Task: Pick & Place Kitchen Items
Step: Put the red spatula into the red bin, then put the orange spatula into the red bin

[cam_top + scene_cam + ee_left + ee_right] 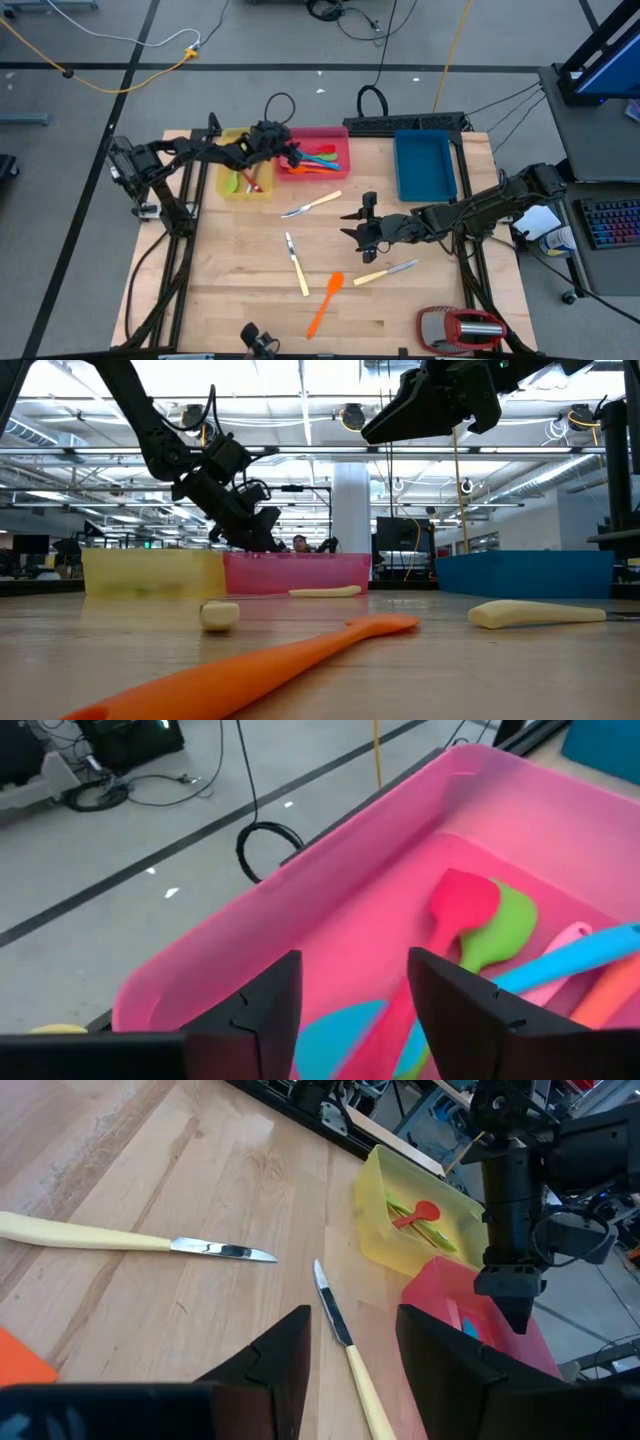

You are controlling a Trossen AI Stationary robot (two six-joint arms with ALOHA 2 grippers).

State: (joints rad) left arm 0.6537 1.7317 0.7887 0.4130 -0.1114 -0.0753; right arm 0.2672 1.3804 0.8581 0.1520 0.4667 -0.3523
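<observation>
Knives (297, 262) lie center frame w/ right gripper (362, 226) empty, spread above; should descend square over one handle; left gripper (290, 155) released over pink tray (318, 131).

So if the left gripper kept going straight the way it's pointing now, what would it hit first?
Most likely the spatulas in the pink tray. The left gripper, fingers open, hangs over the tray pointing down into it, and the red spatula lies right in line, though its height above them is hard to judge.
</observation>
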